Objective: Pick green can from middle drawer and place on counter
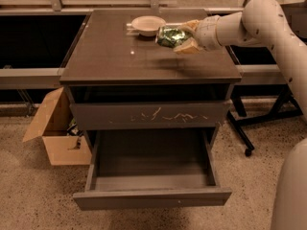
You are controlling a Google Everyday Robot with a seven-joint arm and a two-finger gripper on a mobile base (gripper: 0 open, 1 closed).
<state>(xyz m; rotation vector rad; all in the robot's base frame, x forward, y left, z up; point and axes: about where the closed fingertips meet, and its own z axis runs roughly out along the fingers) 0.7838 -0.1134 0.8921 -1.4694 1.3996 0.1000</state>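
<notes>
My gripper [181, 36] is opening to let go of the green can [169, 36], lying sideways just above the counter [120, 56], at the back right, close beside the white bowl [147, 24]. The arm reaches in from the right. The middle drawer [151, 174] stands pulled out below, with nothing showing inside it. The drawer front with pale scratch marks [149, 115] above it is shut.
An open cardboard box [57, 133] sits on the floor left of the cabinet. A black wheeled stand [259, 123] is at the right. A rail and window run along the back.
</notes>
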